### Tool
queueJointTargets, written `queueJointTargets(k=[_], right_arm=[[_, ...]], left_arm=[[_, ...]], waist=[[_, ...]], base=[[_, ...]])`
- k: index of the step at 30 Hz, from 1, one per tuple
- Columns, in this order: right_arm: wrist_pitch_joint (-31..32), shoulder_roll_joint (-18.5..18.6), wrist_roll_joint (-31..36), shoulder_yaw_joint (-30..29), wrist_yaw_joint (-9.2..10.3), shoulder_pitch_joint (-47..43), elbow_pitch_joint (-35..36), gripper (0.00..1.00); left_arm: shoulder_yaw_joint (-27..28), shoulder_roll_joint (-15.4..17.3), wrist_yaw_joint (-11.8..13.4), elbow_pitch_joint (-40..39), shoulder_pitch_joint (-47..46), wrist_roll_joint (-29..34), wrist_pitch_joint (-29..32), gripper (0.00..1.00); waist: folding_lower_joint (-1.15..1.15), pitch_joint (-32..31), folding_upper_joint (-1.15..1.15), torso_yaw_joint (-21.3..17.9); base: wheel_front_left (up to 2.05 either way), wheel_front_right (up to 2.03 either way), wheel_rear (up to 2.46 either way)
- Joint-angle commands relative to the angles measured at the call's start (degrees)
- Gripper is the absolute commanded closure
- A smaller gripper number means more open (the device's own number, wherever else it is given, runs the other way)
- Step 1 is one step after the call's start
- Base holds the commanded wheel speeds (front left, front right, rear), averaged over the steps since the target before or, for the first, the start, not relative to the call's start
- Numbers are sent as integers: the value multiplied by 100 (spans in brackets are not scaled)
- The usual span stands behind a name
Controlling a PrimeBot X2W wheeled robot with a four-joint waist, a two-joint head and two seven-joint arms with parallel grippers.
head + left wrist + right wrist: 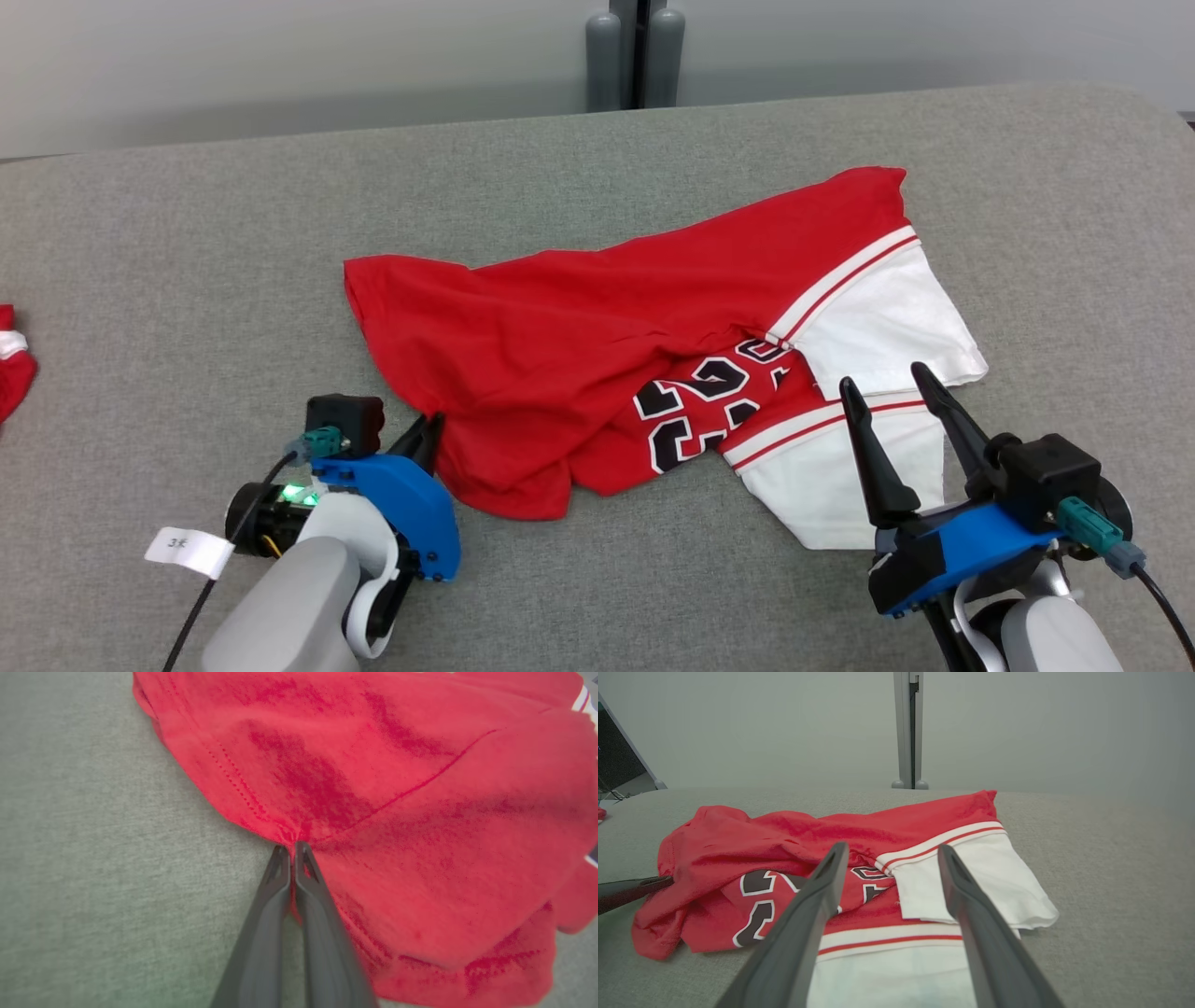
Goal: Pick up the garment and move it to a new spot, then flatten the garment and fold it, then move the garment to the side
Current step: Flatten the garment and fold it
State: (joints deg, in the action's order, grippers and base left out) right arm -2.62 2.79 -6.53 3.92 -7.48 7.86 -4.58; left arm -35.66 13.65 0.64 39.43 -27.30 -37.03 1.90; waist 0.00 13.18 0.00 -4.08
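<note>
Pinches a red hem of the garment (607,364), crumpled at centre of the surface (187,280), in the left gripper (292,847), holds the right gripper (882,375) spread over its white part, with a red cloth (11,369) at the left edge.

Grey table (187,233) — grey post (635,56) behind

Lab-like test room, grey fabric table (187,233), bare wall (280,56), metal post (635,56)

Grey fabric surface (187,233), pale wall (280,56) (grey post (635,56))
</note>
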Motion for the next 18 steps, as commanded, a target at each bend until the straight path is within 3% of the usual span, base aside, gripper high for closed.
queueJointTargets(k=[1, 6, 12, 18], right_arm=[[-27, 19, 38, -27, -3, 14, 3, 0], [19, 19, 120, -144, -3, -35, 90, 0], [2, 18, 80, -183, -3, 62, 245, 0], [-138, 20, -109, -32, -3, 324, 282, 0]], left_arm=[[121, 74, -24, -83, -17, -73, -88, 100], [381, 379, -168, -768, -321, -281, -36, 100], [764, 869, -306, -1813, -872, -645, 596, 100], [1132, 1631, -64, -2580, -1768, -569, 1381, 100]], waist=[[0, -15, 0, 28], [0, -11, 0, 107], [0, 177, 0, 57], [0, 685, 0, -307]], base=[[0, 0, 0], [0, 0, 0], [0, 0, 0], [0, 0, 0]])
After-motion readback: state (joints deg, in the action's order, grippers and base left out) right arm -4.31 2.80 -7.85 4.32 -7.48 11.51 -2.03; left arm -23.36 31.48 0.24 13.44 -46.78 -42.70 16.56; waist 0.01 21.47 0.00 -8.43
